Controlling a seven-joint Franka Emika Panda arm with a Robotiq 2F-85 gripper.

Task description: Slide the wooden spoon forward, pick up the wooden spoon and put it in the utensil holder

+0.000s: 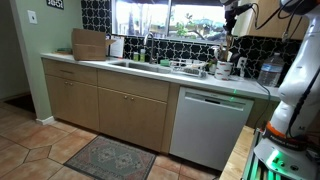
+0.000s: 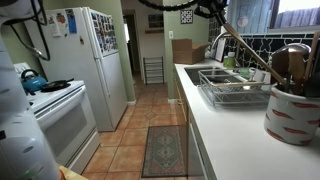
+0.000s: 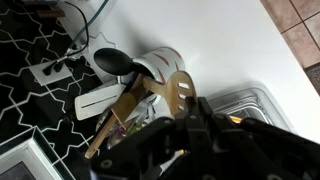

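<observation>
Wooden spoon [image 2: 245,52] slants down from the gripper [image 2: 216,17], its lower end among the utensils in the white utensil holder [image 2: 291,116]. Fingers blur dark in the wrist view, so their grip on the handle cannot be told.

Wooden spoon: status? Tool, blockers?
Tool over utensil holder, grip unclear. Wooden spoon angled toward holder. Ladle, slotted spatula already inside.
</observation>
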